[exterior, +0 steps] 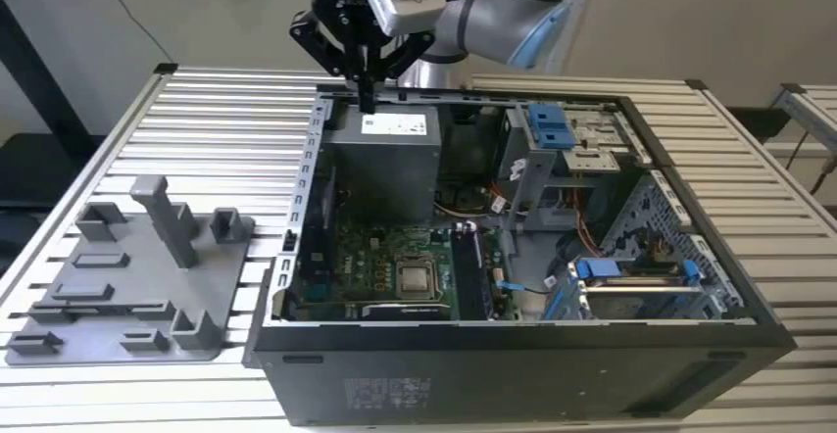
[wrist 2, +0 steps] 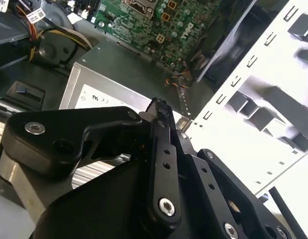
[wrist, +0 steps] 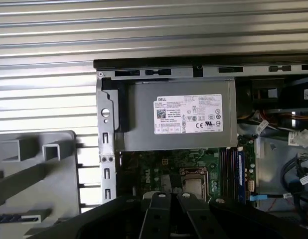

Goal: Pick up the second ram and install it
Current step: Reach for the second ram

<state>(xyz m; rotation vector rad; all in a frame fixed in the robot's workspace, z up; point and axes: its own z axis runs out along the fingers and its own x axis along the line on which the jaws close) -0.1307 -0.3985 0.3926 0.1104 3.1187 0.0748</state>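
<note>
My gripper [exterior: 368, 95] hangs above the far rim of the open computer case [exterior: 550, 355], over the grey power supply [exterior: 382, 154]. In both wrist views its black fingers [wrist 2: 159, 112] press together, shut, with nothing between them. The same gripper [wrist: 169, 196] shows in the first wrist view over the motherboard [wrist: 164, 164]. A slim dark strip [wrist: 19, 217], apparently the second ram, lies in a groove of the grey plastic tray [wrist: 57, 199] outside the case, well away from the gripper. The long memory slots [exterior: 473, 271] run beside the processor socket [exterior: 416, 278].
The grey tray [exterior: 78, 350] with its tall post [exterior: 171, 219] sits on the slatted table [exterior: 222, 110] at the exterior view's left. Inside the case are drive cages with blue clips [exterior: 550, 124], loose cables [exterior: 575, 227] and a blue-edged bay [exterior: 628, 271].
</note>
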